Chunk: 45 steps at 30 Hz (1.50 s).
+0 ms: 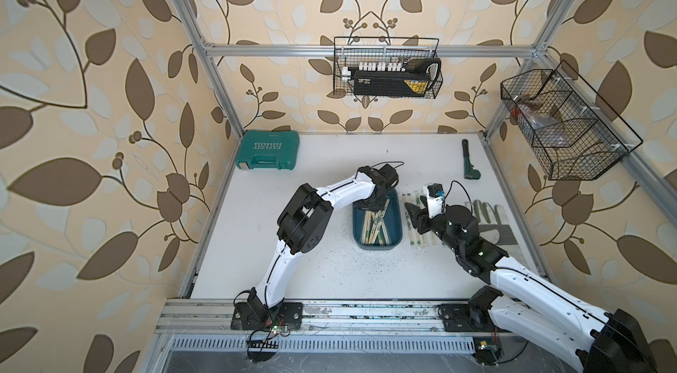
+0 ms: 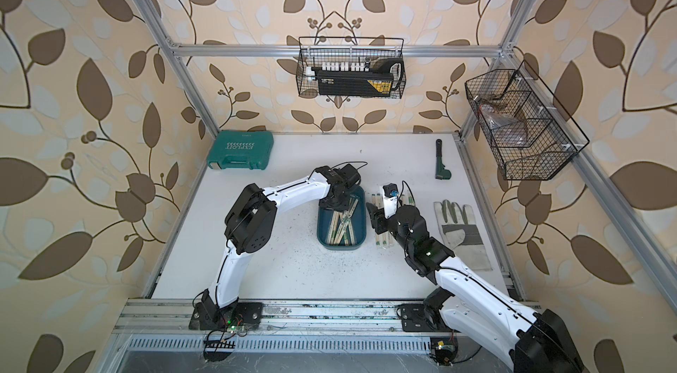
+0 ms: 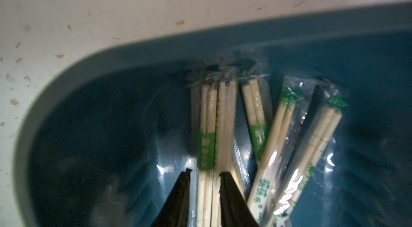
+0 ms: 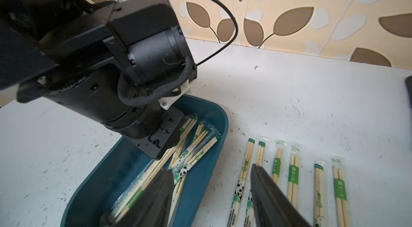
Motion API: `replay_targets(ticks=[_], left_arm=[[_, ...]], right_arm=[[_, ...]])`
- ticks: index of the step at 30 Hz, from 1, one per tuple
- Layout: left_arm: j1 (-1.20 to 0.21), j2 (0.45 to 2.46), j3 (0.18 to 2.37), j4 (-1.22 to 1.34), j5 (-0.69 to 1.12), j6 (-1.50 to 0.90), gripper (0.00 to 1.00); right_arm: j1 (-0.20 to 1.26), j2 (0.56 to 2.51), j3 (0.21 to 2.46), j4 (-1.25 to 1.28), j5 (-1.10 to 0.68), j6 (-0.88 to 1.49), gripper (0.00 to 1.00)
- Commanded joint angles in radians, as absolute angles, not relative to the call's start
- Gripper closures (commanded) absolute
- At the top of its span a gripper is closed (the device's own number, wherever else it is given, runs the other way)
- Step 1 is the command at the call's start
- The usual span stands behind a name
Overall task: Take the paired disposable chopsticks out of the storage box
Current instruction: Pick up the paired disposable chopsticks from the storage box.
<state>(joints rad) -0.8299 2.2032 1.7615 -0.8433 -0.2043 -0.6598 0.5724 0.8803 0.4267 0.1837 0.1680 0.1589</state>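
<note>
in both top views you see the box (image 1: 397,233) (image 2: 324,232) lying on the white surface (image 1: 322,272) between the two arms, with chopsticks (image 1: 375,224) crisscrossed inside it. the left arm bends down into the box's far end, and its wrist hides the left end effector there. just beside the box, on the right arm's side, laid-out pairs (image 1: 417,241) lie on the surface. the right end effector (image 1: 415,217) hangs over them, fingers apart. a glove (image 2: 458,228) lies further out on that side.

in the left wrist view your left end effector (image 3: 205,174) is down inside the box (image 3: 156,43). its fingers are a little apart, one on each side of a sleeved pair of chopsticks (image 3: 207,130); you cannot tell whether they touch it.

in the right wrist view the right end effector (image 4: 213,168) stands wide and empty. one finger is over the box (image 4: 217,152) and one over the laid-out pairs (image 4: 294,176), six showing side by side.
</note>
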Motion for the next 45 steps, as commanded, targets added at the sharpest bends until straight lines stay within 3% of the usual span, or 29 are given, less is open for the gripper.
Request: replay_targets(ticks=[1, 6, 13, 19, 21, 25, 27, 29, 31, 34, 37, 39, 43, 45], left_arm=[[-0.815, 2.219, 1.788, -0.858, -0.214, -0.66, 0.68], [-0.81, 2.224, 1.777, -0.862, -0.231, -0.668, 0.66], [-0.81, 2.199, 1.758, -0.853, -0.25, -0.675, 0.86], [-0.816, 2.162, 1.759, -0.857, -0.249, -0.67, 0.92], [-0.82, 2.144, 1.768, -0.871, -0.251, -0.669, 1.0], [-0.83, 2.095, 1.786, -0.89, -0.236, -0.665, 0.87], [-0.837, 2.066, 1.782, -0.878, -0.214, -0.664, 0.87], [-0.842, 2.044, 1.773, -0.855, -0.198, -0.66, 1.0], [-0.844, 2.041, 1.771, -0.855, -0.199, -0.662, 1.0], [-0.844, 2.045, 1.773, -0.86, -0.204, -0.662, 0.82], [-0.844, 2.057, 1.778, -0.862, -0.204, -0.656, 0.79], [-0.844, 2.064, 1.777, -0.861, -0.198, -0.654, 0.9], [-0.842, 2.078, 1.773, -0.853, -0.201, -0.653, 0.99], [-0.839, 2.089, 1.773, -0.849, -0.198, -0.647, 0.82]], right_arm=[[0.577, 0.875, 0.453, 0.192, 0.167, 0.155, 0.42], [0.577, 0.874, 0.454, 0.192, 0.167, 0.155, 0.42], [0.577, 0.877, 0.453, 0.194, 0.167, 0.155, 0.42], [0.577, 0.88, 0.455, 0.194, 0.165, 0.156, 0.42], [0.577, 0.881, 0.457, 0.194, 0.163, 0.156, 0.42], [0.577, 0.883, 0.457, 0.192, 0.164, 0.156, 0.42], [0.578, 0.882, 0.456, 0.194, 0.166, 0.155, 0.42], [0.577, 0.882, 0.456, 0.194, 0.166, 0.155, 0.42], [0.577, 0.883, 0.456, 0.195, 0.166, 0.155, 0.42], [0.577, 0.883, 0.456, 0.194, 0.166, 0.155, 0.42], [0.577, 0.882, 0.456, 0.193, 0.166, 0.155, 0.42], [0.577, 0.88, 0.455, 0.193, 0.166, 0.155, 0.42], [0.577, 0.876, 0.455, 0.192, 0.166, 0.155, 0.42], [0.577, 0.876, 0.454, 0.192, 0.166, 0.155, 0.42]])
